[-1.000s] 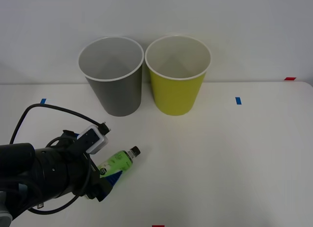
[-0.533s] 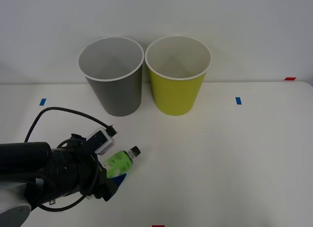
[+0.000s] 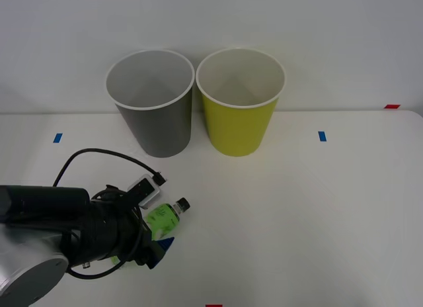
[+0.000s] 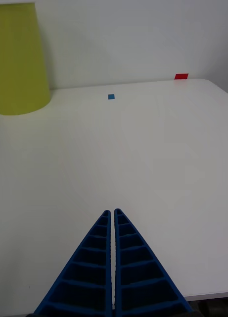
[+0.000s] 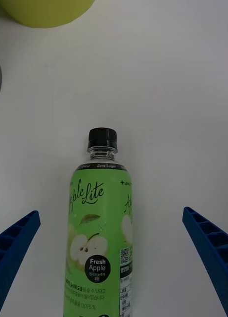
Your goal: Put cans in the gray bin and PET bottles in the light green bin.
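A small PET bottle (image 3: 165, 216) (image 5: 101, 237) with a green label and black cap lies on the white table, its cap pointing toward the bins. My left gripper (image 3: 153, 239) (image 5: 114, 267) is open around the bottle's lower half, one blue finger (image 5: 15, 247) on each side, not touching it. The gray bin (image 3: 152, 103) and the light green bin (image 3: 240, 100) (image 4: 17, 59) stand upright side by side at the back. My right gripper (image 4: 113, 257) is shut on nothing, held back near the table's front edge.
Blue tape marks (image 3: 322, 135) (image 3: 58, 137) and a red mark (image 3: 392, 106) lie on the table (image 3: 317, 208). A black cable (image 3: 106, 155) loops over my left wrist. A white wall stands behind the bins.
My left arm has slid to the right and forward along the bottle, covering more of its lower half. The bottle and both bins have stayed where they were.
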### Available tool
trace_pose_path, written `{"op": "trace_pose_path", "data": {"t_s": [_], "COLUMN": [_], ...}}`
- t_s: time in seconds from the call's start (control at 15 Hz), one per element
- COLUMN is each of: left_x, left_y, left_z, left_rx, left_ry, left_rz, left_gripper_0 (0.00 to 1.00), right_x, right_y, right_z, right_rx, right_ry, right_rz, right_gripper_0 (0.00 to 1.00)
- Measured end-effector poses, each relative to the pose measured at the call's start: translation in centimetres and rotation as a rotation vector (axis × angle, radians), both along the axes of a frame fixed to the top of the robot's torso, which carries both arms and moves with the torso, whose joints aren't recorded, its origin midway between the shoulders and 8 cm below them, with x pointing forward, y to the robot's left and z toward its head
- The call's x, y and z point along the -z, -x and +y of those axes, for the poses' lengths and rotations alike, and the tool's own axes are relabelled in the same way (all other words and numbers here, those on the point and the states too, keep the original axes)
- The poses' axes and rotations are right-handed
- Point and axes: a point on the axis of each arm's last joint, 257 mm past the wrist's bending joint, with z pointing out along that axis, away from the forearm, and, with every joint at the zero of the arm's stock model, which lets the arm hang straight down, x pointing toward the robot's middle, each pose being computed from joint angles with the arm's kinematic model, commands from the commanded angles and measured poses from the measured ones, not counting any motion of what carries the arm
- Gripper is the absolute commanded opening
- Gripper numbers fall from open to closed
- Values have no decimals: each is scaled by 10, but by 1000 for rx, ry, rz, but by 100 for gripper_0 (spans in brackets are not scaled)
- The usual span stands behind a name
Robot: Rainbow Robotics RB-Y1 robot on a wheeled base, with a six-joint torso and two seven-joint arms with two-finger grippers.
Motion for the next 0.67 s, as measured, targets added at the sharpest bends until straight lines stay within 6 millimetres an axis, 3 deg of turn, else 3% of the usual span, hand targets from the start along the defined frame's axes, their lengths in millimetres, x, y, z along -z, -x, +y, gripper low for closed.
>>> {"op": "trace_pose_path", "data": {"t_s": [0.67], "left_x": [32], "left_y": [-13], "left_z": [11], "left_rx": [-57], "left_ry": [-4], "left_rz": [77], "left_gripper_0": [100], "right_x": [0], "right_y": [0], "right_z": [0], "right_rx": [0], "right_ry": [0], "right_rz": [0], "right_gripper_0": [0]}}
